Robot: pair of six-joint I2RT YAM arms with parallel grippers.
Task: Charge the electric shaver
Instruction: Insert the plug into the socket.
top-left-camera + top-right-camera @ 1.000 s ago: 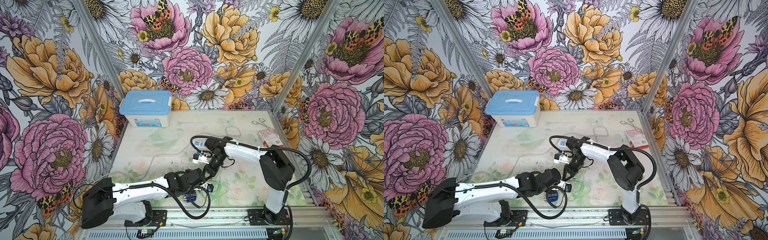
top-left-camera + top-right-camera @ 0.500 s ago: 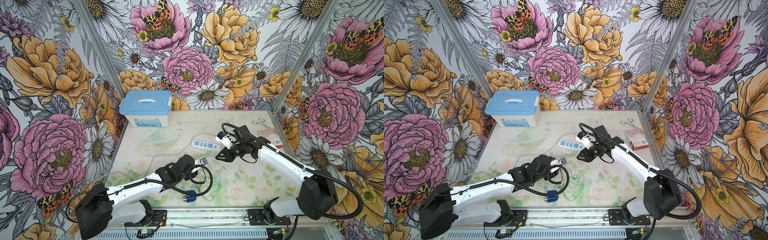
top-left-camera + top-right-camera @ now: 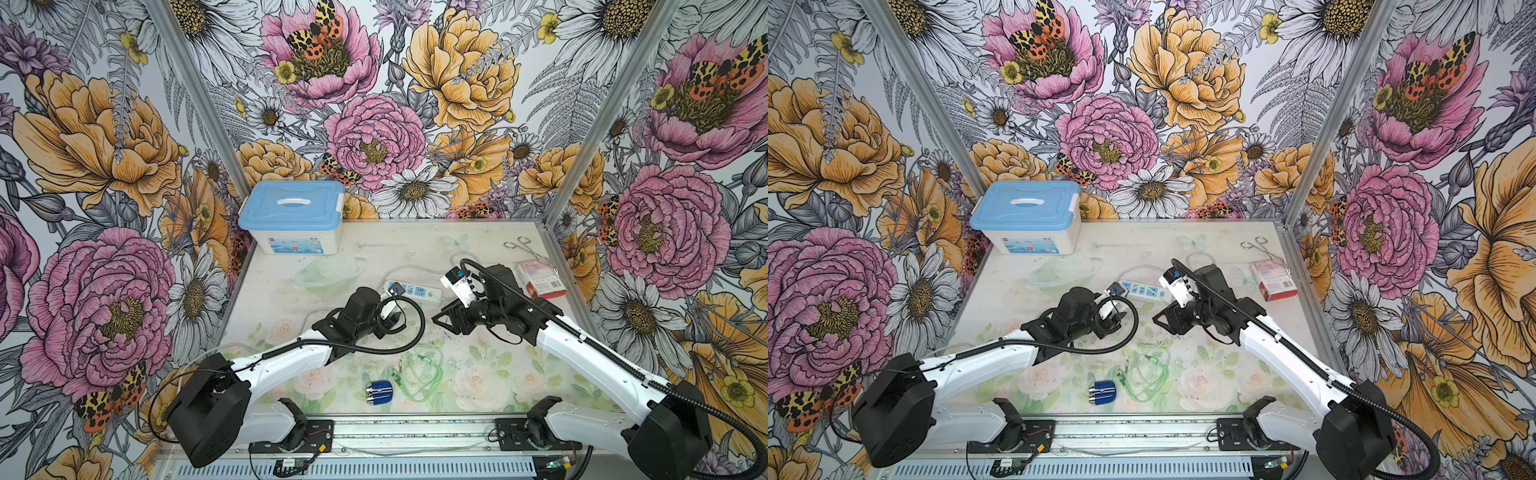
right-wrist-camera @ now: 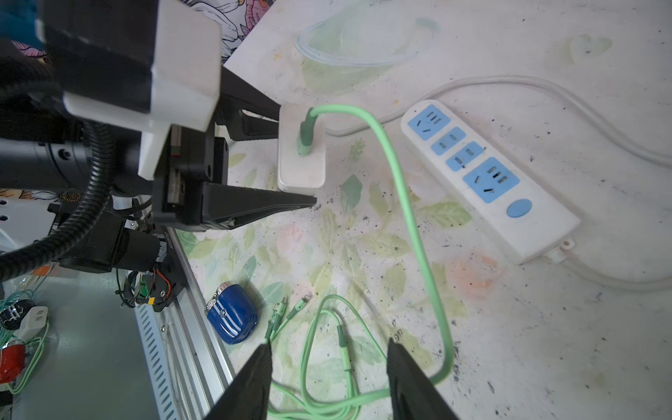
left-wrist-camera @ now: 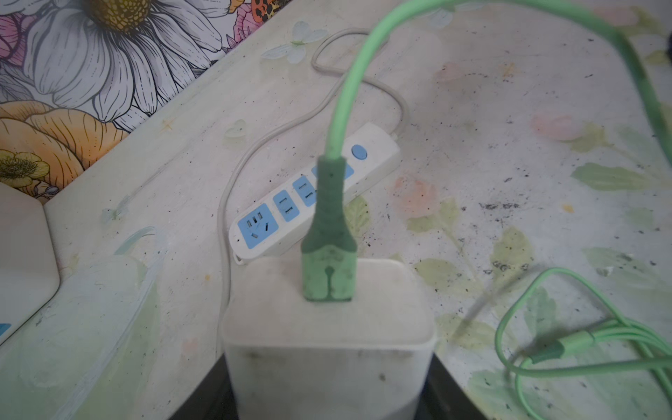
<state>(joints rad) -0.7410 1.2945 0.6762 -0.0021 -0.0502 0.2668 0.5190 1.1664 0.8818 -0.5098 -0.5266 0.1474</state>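
Top cams overhead-front, facing down; wrist cams close, sharing power strip.

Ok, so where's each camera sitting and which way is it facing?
Both top views: high above the front edge, looking down and back over the table; the left arm and right arm show.
Left wrist: on the left arm, facing the strip past the held charger; only edges of its fingers show.
Right wrist: on the right arm, looking down at shaver and cable; shows its open right gripper and the left gripper.
Shared: both wrist views show strip, charger, cable; the top views match almost entirely.
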